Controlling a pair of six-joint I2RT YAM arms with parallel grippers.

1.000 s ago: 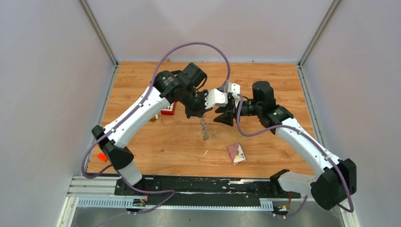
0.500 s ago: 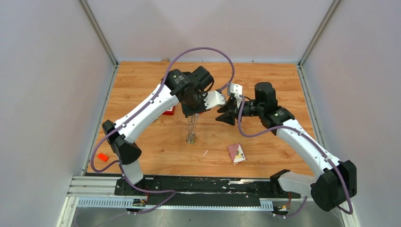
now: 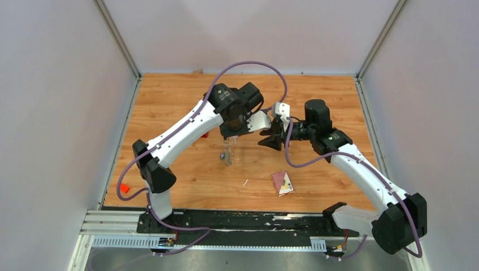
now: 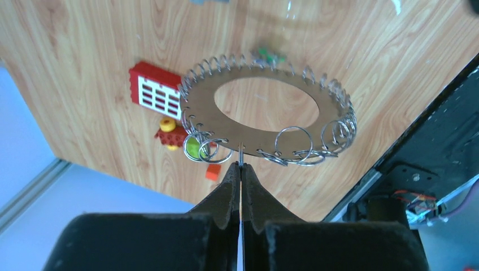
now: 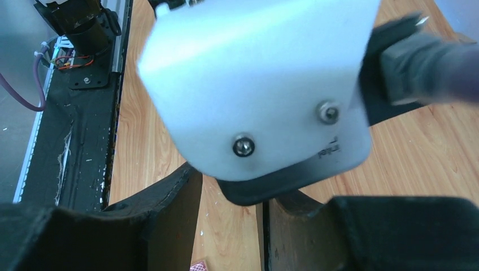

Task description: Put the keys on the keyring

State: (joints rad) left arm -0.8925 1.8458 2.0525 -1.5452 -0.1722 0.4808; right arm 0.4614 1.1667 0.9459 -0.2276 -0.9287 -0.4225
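Keyring (image 3: pixel 227 152) edge-on, tiny; white housing (image 5: pixel 254 84) blocks right view.

Keyring (image 3: pixel 227 152) hangs below left gripper (image 3: pixel 229 135), over mid-bench (image 3: pixel 169 96). Right gripper (image 3: pixel 271 138) just right of the left one. Square card (image 3: pixel 282 183) lies right of the ring, nearer the bases. Window block (image 4: pixel 155 93) on bench, small bricks (image 4: pixel 169 135) just beside it.

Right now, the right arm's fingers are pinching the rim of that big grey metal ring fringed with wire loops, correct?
No, the left arm's fingers pinch the rim of the big grey metal ring fringed with wire loops; the left wrist view shows them shut on it.
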